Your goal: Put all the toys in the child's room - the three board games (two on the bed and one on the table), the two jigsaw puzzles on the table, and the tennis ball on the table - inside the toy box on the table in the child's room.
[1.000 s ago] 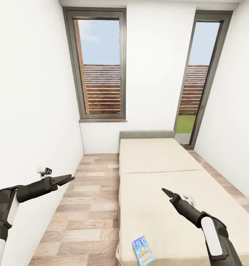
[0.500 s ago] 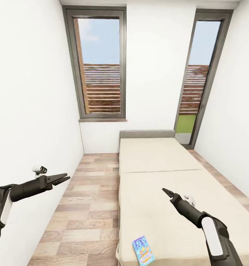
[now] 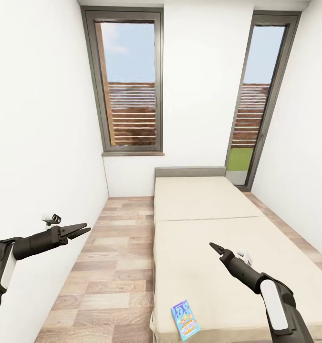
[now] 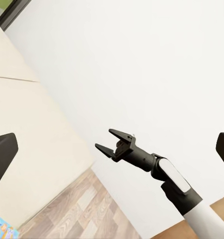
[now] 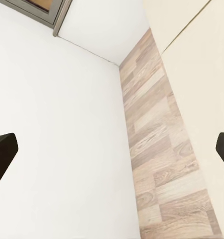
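- Board game: a flat blue printed box lies on the bed, at the near corner by the edge that faces the wood-plank floor; a sliver of it also shows in the left wrist view at the foot of the mattress.
- Step in hand, as I judge it: the approach to the bed for the first pick; nothing is held, and the toy box and table are not in these views, so the task looks barely begun.
- Left gripper: it hovers over the floor beside the white wall, well apart from the box; in the wrist views its own dark fingertips sit wide at the picture edges, so the jaws read as spread and empty.
- Right gripper: it hangs above the mattress, beyond the box and to its right, not touching it; the left wrist view shows it with the two fingers parted and nothing between them.
- Next move, in my view: the right arm must draw back and down toward the near corner; the box lies flat, so the jaws need an edge to grip, and the overhang side by the floor looks the likelier one.
- Risk: a thin flat box may slide off the edge if nudged.
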Controlling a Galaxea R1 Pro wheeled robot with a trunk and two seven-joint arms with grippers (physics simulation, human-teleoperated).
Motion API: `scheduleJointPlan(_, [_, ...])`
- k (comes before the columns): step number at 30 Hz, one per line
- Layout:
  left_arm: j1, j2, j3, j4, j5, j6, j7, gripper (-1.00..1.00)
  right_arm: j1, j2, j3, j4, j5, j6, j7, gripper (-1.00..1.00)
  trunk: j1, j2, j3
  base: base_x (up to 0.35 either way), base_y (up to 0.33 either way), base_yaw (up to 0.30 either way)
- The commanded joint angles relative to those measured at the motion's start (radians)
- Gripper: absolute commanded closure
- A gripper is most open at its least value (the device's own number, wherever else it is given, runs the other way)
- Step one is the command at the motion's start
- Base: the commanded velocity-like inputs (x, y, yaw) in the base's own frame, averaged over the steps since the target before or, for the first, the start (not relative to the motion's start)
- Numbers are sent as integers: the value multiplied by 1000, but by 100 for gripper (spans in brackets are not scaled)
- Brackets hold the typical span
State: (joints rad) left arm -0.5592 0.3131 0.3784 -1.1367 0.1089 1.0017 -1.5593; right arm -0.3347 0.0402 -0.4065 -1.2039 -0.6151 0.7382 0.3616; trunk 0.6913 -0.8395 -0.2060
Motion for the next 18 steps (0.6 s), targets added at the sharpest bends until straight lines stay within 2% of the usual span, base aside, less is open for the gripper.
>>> scheduleJointPlan(1, [-1, 0, 0, 0, -1, 10, -4, -100, -1, 1, -5, -1, 0, 7, 4, -100, 4, -8, -5, -17, 0, 0])
scheduleJointPlan(12, [-1, -1, -1, 1, 0, 8, -3, -100, -1, 1, -6, 0, 0, 7, 4, -100, 46, -85, -39, -5, 0, 2])
scheduleJointPlan(18, [-1, 0, 0, 2, 0, 8, -3, -100, -1, 1, -6, 0, -1, 7, 3, -100, 69, -127, -58, 0, 0, 92])
